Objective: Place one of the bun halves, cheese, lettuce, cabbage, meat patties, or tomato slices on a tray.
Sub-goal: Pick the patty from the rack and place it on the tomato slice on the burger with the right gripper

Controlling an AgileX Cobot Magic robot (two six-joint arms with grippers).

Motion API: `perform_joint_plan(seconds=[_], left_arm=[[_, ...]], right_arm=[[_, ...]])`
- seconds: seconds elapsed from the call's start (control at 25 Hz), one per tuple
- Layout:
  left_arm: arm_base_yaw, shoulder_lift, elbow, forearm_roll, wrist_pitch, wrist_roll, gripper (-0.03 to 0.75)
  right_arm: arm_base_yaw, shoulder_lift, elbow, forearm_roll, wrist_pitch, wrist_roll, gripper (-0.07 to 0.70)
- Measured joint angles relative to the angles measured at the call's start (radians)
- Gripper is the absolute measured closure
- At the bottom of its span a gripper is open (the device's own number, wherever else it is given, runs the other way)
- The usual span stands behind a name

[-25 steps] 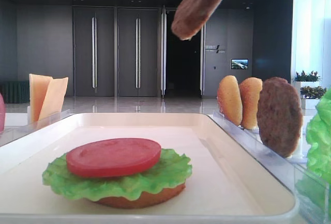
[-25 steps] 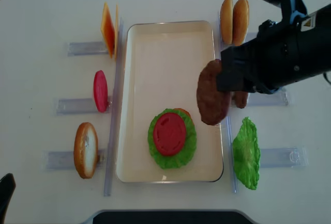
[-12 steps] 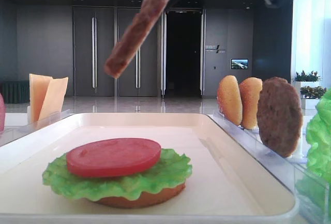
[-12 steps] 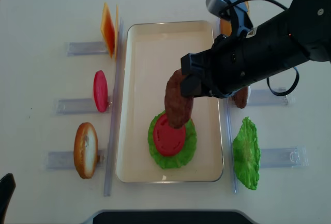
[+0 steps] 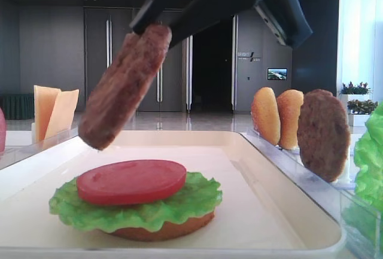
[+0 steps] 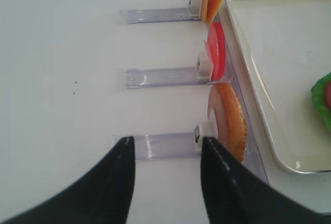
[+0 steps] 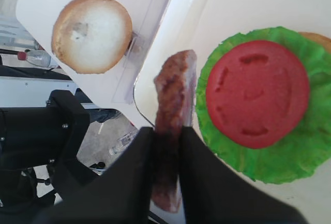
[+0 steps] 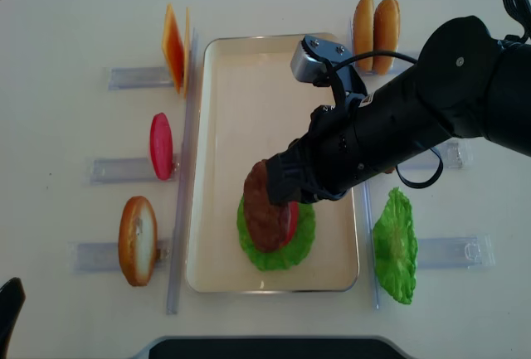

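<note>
A white table (image 8: 66,11) lay before a dark lobby with tall doors. The patty (image 5: 124,85), a rough brown disc, hung tilted on edge, its lower end down to the left in the low view, above the tomato (image 5: 131,180) on lettuce (image 5: 137,208) and a bun half in the tray (image 8: 270,60). The right gripper (image 7: 166,146) pinched its upper edge. The left gripper (image 6: 165,177) stood apart, holding nothing, near the racks (image 6: 155,76).

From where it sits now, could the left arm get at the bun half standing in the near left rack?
Probably yes. The left gripper hangs open just short of that bun half, with only the clear rack below it. The right gripper, holding the meat patty, is over the tray, out of that path.
</note>
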Motion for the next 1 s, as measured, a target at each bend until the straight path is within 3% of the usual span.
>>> perform_joint_plan(seconds=[0.32,0.68,1.0], left_arm=[[0.000,0.000,0.000,0.000,0.000,0.000,0.388],[0.000,0.000,0.000,0.000,0.000,0.000,0.388],[0.000,0.000,0.000,0.000,0.000,0.000,0.388]], right_arm=[[-0.040,0.028,0.001,0.035,-0.001,-0.074,0.497],[-0.040,0.084,0.001,0.210,0.019,-0.199,0.497],[-0.040,0.122,0.001,0.250,0.022,-0.263,0.497]])
